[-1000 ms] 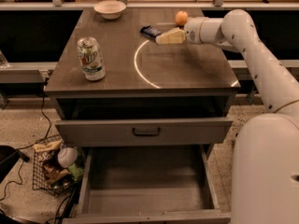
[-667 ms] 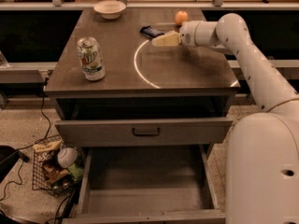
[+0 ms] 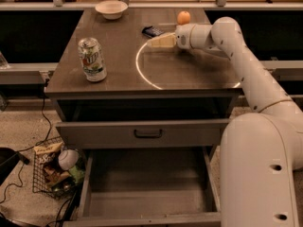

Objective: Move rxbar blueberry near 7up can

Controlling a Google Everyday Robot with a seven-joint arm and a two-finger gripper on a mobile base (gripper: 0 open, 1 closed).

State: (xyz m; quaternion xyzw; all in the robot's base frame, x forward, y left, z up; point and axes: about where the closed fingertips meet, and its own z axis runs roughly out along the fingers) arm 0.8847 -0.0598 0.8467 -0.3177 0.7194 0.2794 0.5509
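The rxbar blueberry (image 3: 152,31) is a small dark flat bar lying at the back middle of the table top. The 7up can (image 3: 92,59) stands upright near the table's front left, well apart from the bar. My gripper (image 3: 155,42) reaches in from the right, low over the table. Its tip points left and sits just in front of the bar, slightly to the right. It holds nothing that I can see.
A pale shallow bowl (image 3: 111,9) sits at the back left. An orange fruit (image 3: 183,17) sits at the back, right of the bar and behind my wrist. Below the table (image 3: 189,77), the lower drawer (image 3: 147,193) is pulled open. A wire basket (image 3: 54,171) of clutter stands on the floor at left.
My gripper has moved a little to the left, with its tip now just below the bar. The bar, can, bowl and orange have not moved.
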